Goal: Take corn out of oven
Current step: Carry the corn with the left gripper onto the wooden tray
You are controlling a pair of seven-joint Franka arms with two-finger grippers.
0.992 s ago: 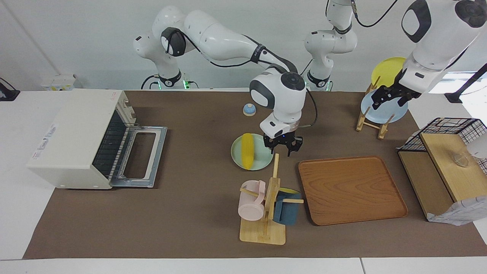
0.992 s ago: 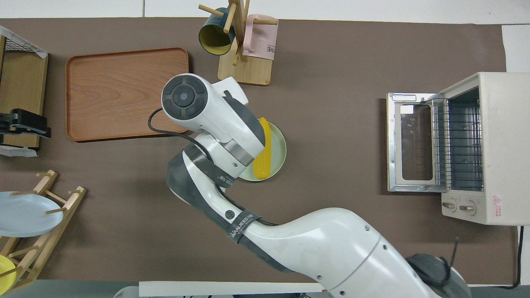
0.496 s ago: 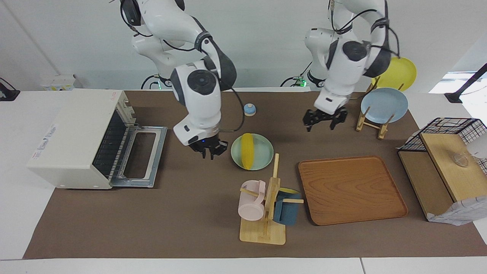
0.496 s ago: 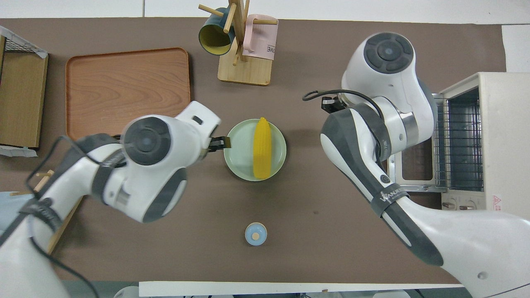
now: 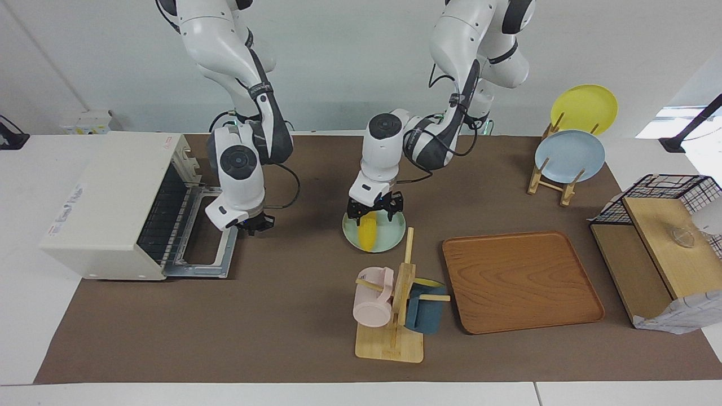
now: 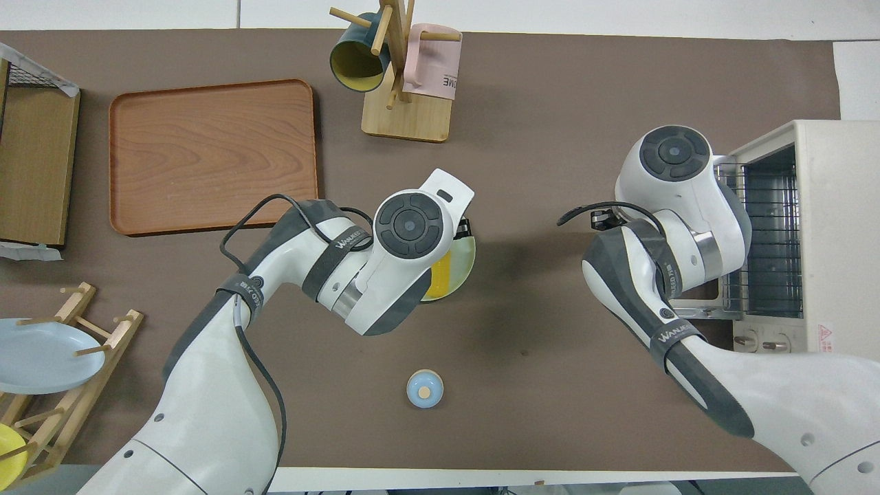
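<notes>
The corn (image 5: 368,234) is lying on a pale green plate (image 5: 389,238) in the middle of the table (image 5: 282,316), out of the oven (image 5: 113,203), which is sitting at the right arm's end with its door (image 5: 211,234) folded down flat and its wire rack (image 6: 763,240) showing. The left gripper (image 5: 374,210) is hanging right over the corn's end at 12 o'clock on the plate in the facing view, jaws spread to either side of the cob; whether they are touching it cannot be told. The right gripper (image 5: 255,224) is hovering over the open door's outer edge; whether its jaws are released or clenched cannot be told. At 6 o'clock from the plate in that view, a mug rack (image 5: 395,316) is standing.
</notes>
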